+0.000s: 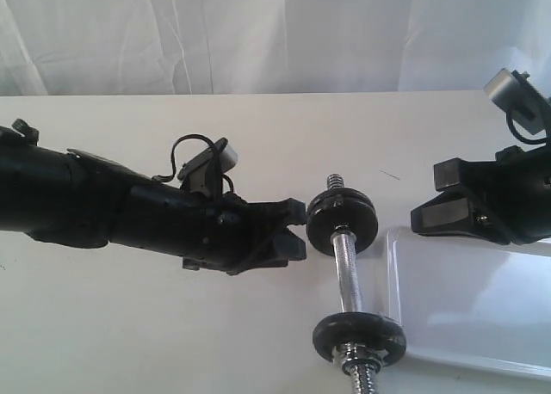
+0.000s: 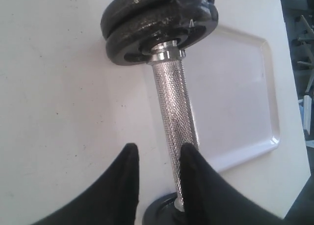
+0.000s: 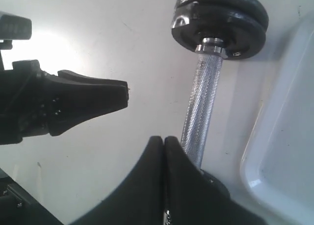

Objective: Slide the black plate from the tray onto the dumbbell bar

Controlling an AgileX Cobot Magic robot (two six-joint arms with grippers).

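**Left hand [image 1: 299, 230] narrowly open beside loaded dumbbell**

With fingers slightly apart and gripping nothing, the left hand sits just beside the paired discs at the far end of the short chrome dumbbell bar [image 1: 349, 269], which lies toward the worktop's [image 1: 129, 325] near edge. The small matte-black cast-iron black plate [image 2: 147, 4] sits outermost on that end, pressed against a second black disc [image 2: 142, 43]. A third disc [image 1: 359, 338] rides the near end. The right hand [image 3: 164, 139], fingers pressed together, hangs by the far edge of the glossy white plastic tray [image 1: 482, 308] at the near right corner.
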